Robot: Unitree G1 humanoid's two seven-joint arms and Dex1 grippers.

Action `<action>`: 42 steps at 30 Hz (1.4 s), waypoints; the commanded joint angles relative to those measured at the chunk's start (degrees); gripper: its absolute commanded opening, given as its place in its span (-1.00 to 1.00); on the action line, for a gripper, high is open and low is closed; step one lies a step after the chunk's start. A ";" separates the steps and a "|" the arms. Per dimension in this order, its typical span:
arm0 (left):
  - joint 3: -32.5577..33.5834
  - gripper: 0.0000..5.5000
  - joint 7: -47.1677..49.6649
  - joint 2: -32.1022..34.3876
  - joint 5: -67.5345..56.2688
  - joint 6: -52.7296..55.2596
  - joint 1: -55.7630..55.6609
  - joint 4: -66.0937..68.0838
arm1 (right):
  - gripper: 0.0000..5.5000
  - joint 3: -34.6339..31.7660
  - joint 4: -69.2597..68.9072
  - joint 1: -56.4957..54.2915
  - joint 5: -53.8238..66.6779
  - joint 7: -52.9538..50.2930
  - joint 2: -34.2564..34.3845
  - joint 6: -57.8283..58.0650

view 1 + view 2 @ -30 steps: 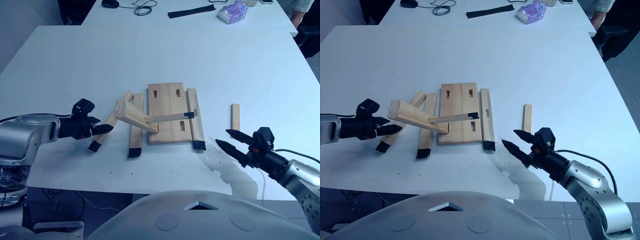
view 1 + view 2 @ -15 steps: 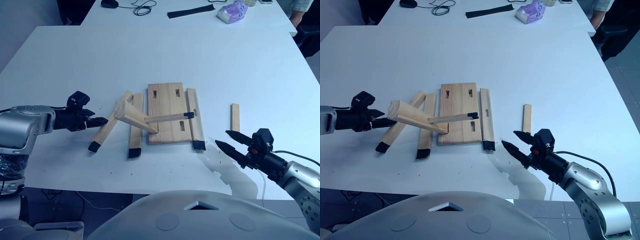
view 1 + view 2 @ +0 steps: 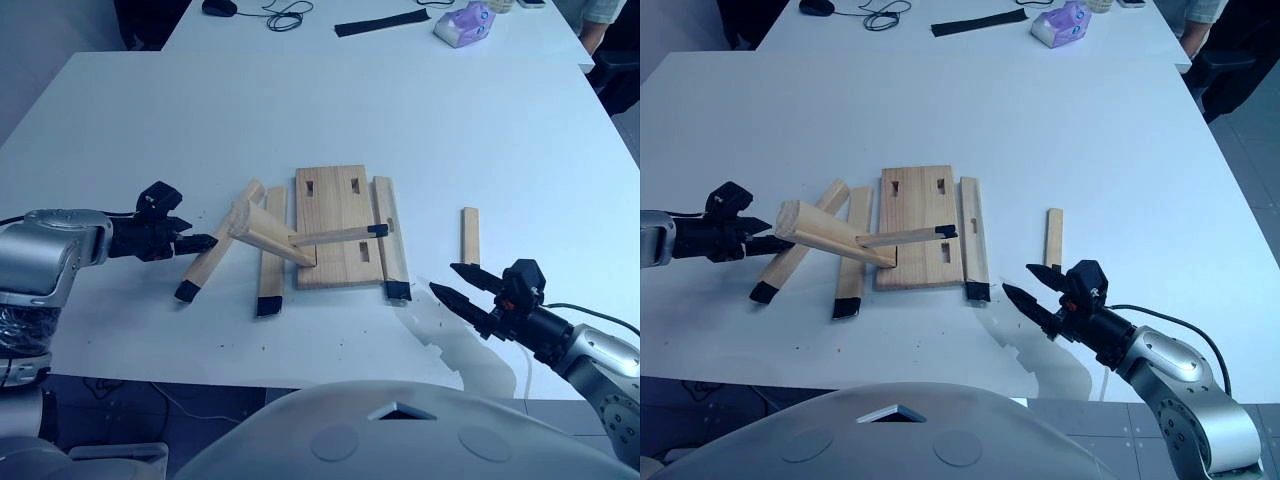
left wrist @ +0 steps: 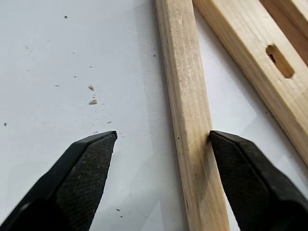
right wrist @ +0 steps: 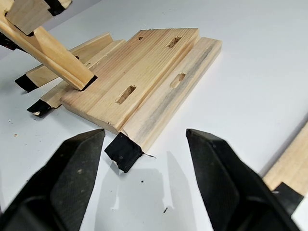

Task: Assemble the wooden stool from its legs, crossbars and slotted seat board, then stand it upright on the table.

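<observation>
We held our left fingers (image 4: 240,173) wide apart, one touching a leg (image 4: 190,120); our right fingers (image 5: 72,178) gaped empty, a second leg (image 5: 168,96) ahead.

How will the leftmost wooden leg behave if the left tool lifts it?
The leftmost leg looks like solid wood, probably stiff. Flat faces make rolling unlikely. The propped leg seems to stand in the seat board, clear above it, so lifting need not topple that.
</observation>
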 commanded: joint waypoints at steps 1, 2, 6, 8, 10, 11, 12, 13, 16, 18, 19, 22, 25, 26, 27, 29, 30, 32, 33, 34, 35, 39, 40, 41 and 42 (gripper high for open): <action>-1.45 0.30 -0.21 0.56 2.56 -1.42 -1.35 2.85 | 0.12 0.06 -0.72 0.23 -0.60 0.10 -0.28 -0.52; -1.62 0.30 -0.41 0.59 2.92 -1.89 -1.51 3.55 | 0.12 0.10 -0.73 0.24 -0.64 0.11 -0.33 -0.53; -2.60 0.30 -0.99 0.53 5.07 -4.00 -2.68 7.81 | 0.12 0.08 -0.65 0.12 -0.70 0.25 -0.51 -0.49; -3.05 0.30 -0.99 0.43 6.20 -5.42 -3.34 10.32 | 0.12 0.02 -0.57 0.03 -0.73 0.36 -0.63 -0.46; -3.34 0.30 -1.22 0.20 6.96 -6.63 -4.16 11.77 | 0.12 -0.09 -0.49 -0.01 -0.76 0.49 -0.76 -0.44; -3.47 0.30 -1.42 0.01 7.16 -6.88 -4.75 12.12 | 0.12 -0.14 -0.48 0.00 -0.76 0.52 -0.78 -0.42; -3.52 0.30 -1.58 -0.19 7.24 -6.95 -5.23 12.26 | 0.12 -0.15 -0.45 -0.01 -0.79 0.56 -0.80 -0.43; -3.60 0.30 -1.87 -0.30 7.19 -6.98 -5.50 12.16 | 0.12 -0.14 -0.41 -0.04 -0.81 0.59 -0.82 -0.43; -3.57 0.30 -2.42 -0.52 7.00 -6.62 -5.75 11.58 | 0.12 -0.10 -0.18 -0.33 -0.88 0.75 -0.92 -0.43; -3.56 0.30 -2.66 -0.57 7.21 -6.66 -5.91 11.72 | 0.12 -0.12 -0.13 -0.43 -0.95 0.82 -0.91 -0.41; -3.60 0.30 -2.83 -0.51 7.45 -6.96 -5.96 12.10 | 0.12 -0.15 -0.08 -0.51 -0.99 0.86 -0.90 -0.37; -3.89 0.30 -3.25 -0.37 8.37 -8.07 -6.27 13.43 | 0.12 -0.22 -0.03 -0.49 -1.13 0.89 -0.78 -0.36; -4.01 0.30 -3.52 -0.38 9.38 -9.58 -6.93 15.28 | 0.12 -0.10 0.05 -0.47 -1.34 0.97 -0.78 -0.45; -4.12 0.30 -3.60 -0.39 9.93 -10.47 -7.27 16.49 | 0.12 -0.08 0.16 -0.58 -1.38 1.00 -0.81 -0.45; -4.30 0.30 -3.71 -0.23 10.60 -11.74 -7.37 17.71 | 0.12 -0.11 0.24 -0.68 -1.41 1.04 -0.86 -0.43; -4.68 0.30 -4.17 0.03 11.73 -13.95 -7.28 19.80 | 0.12 -0.19 0.27 -0.62 -1.46 1.13 -0.91 -0.48; -5.03 0.30 -4.55 0.18 12.37 -15.23 -7.26 20.69 | 0.12 -0.22 0.26 -0.55 -1.51 1.16 -0.92 -0.52; -5.57 0.30 -5.30 0.38 13.42 -17.47 -7.24 22.05 | 0.12 -0.26 0.24 -0.45 -1.58 1.18 -0.92 -0.57; -5.79 0.30 -5.71 0.53 13.99 -18.77 -7.13 22.60 | 0.12 -0.27 0.27 -0.50 -1.60 1.21 -0.95 -0.55; -5.83 0.30 -6.06 0.58 14.46 -19.71 -7.06 23.10 | 0.12 -0.27 0.32 -0.63 -1.59 1.25 -1.01 -0.50; -6.04 0.30 -6.67 0.71 14.92 -20.82 -7.01 23.62 | 0.12 -0.31 0.31 -0.60 -1.60 1.30 -1.06 -0.50; -6.54 0.30 -8.09 1.15 17.10 -25.54 -6.99 26.12 | 0.12 -0.40 0.38 -0.56 -1.71 1.52 -1.25 -0.51; -6.58 0.30 -8.14 1.12 17.66 -26.56 -7.38 27.26 | 0.12 -0.43 0.40 -0.59 -1.73 1.55 -1.30 -0.48; -6.57 0.30 -8.34 1.08 18.14 -27.39 -7.88 28.21 | 0.12 -0.45 0.42 -0.61 -1.76 1.59 -1.34 -0.49; -6.53 0.30 -8.53 1.04 18.51 -28.08 -8.37 28.89 | 0.12 -0.51 0.47 -0.62 -1.79 1.64 -1.39 -0.50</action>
